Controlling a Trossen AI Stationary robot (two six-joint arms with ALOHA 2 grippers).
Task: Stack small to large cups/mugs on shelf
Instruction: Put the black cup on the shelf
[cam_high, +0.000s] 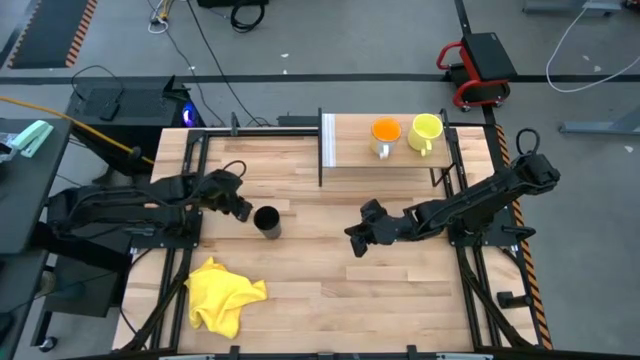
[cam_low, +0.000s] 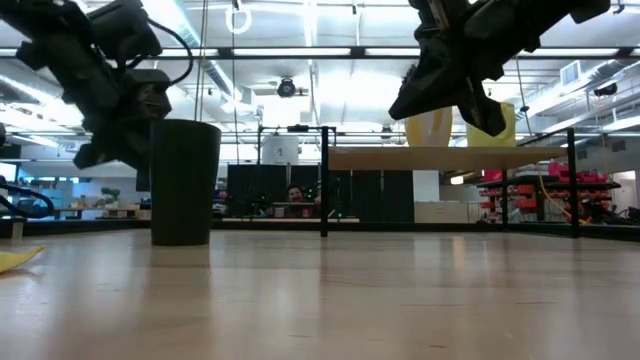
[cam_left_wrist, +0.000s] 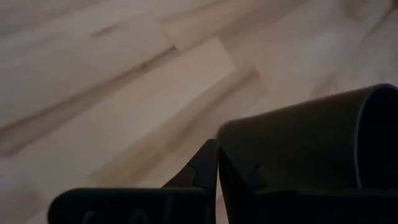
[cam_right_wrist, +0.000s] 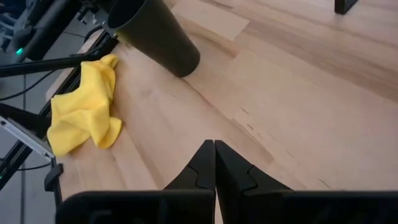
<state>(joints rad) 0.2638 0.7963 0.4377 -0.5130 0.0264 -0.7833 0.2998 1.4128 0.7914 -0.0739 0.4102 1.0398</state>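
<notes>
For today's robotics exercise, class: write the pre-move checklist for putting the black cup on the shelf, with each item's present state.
1. Tall black cylindrical cup upright on the plank tabletop: ok.
2. Left gripper beside the cup: ok; grasp: cannot tell.
3. Right gripper shut, apart from the cup: ok.
4. Orange cup with pale base and yellow-green handled mug on the raised light-wood shelf: ok.
5. Yellow cloth away from the cup: ok.

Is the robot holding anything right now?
Nothing is held. The right gripper is shut on nothing above the table; the left gripper sits beside the black cup, fingers shut.
</notes>
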